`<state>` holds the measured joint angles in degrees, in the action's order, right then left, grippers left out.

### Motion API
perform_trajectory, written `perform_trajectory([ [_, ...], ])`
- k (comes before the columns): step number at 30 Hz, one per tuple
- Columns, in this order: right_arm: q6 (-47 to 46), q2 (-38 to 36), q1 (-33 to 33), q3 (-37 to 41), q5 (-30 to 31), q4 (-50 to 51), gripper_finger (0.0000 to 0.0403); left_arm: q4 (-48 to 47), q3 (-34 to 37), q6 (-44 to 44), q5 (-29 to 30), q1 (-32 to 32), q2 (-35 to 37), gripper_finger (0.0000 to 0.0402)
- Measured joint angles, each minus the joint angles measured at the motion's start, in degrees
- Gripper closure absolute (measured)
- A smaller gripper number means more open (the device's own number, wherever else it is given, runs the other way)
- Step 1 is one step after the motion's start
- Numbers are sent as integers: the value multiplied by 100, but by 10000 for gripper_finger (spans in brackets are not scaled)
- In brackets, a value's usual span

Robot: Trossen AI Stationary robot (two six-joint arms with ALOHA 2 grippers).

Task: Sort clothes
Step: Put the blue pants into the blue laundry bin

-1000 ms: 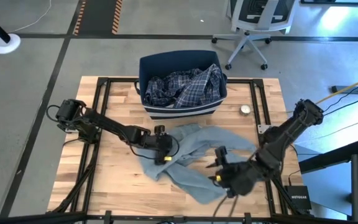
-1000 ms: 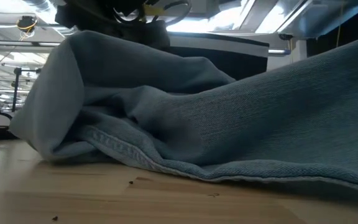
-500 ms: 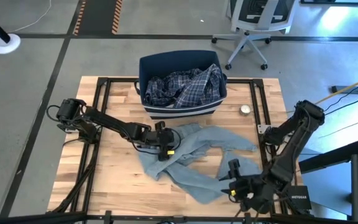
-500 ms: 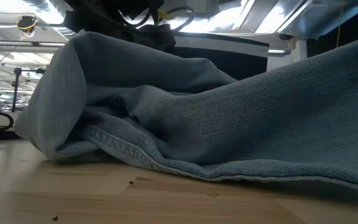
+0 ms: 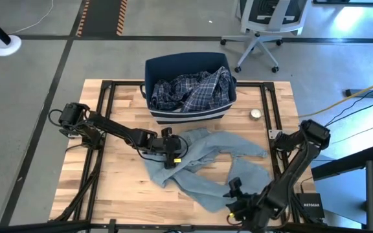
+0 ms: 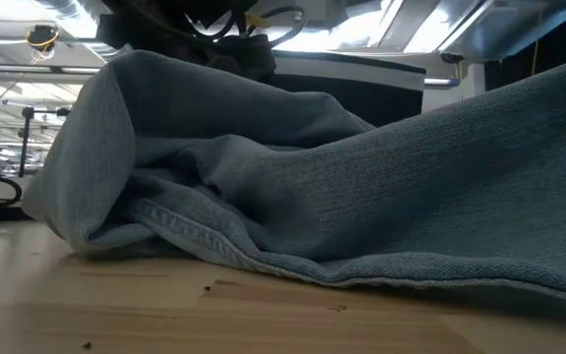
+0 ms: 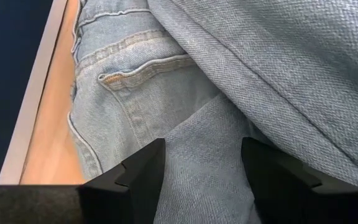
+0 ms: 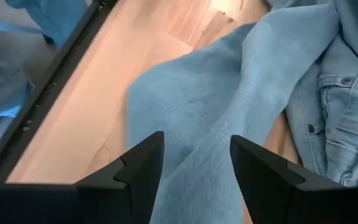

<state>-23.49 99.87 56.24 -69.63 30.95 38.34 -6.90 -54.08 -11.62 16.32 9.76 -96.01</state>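
Note:
The large light grey-blue garment (image 5: 203, 165), a pair of jeans, lies crumpled on the middle of the wooden table. My left gripper (image 5: 168, 155) is over its left part, part open at a fold of it; the wrist view (image 7: 202, 146) shows a back pocket (image 7: 135, 81) just beyond the fingers. My right gripper (image 5: 233, 197) is open and empty by the near edge, above the garment's leg end (image 8: 229, 93). The blue-and-white plaid shirt (image 5: 190, 90) lies inside the navy bin (image 5: 186, 65). Pink and black pieces are not in view. My left gripper is at a raised fold of the garment (image 7: 201, 130) with its two fingers apart, beside the back pocket. The fingers come from above, pointing down. The fold stands up as a peak under the gripper (image 6: 136, 69); the rest of the garment lies slack on the table.
The navy bin stands at the table's far edge, in the middle. A small round object (image 5: 256, 114) lies to the right of the bin. Black frame rails (image 5: 105, 116) run along the table's sides. An office chair (image 5: 264, 26) stands beyond the table.
My right gripper has drawn back from the garment's right middle toward the table's near edge; the garment there has stayed lying as it was. My left gripper has shifted slightly toward the table's right edge, and the raised fold has shifted with it.

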Motion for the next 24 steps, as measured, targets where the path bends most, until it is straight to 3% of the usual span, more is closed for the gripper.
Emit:
perform_trajectory([
  [8, 263, 687, -91, 0, 528, 86, 199, 33, 0, 0, -3, 1, 0, 194],
  [14, 383, 1104, -596, 0, 626, -140, 196, 33, 0, -31, -1, 53, 0, 194],
  [18, 581, 1106, -950, 0, 204, -266, 174, 33, 0, -23, -1, 74, 0, 194],
  [24, 1085, 1106, -1298, 0, 352, -401, 122, 33, 0, -4, -280, 70, 0, 194],
])
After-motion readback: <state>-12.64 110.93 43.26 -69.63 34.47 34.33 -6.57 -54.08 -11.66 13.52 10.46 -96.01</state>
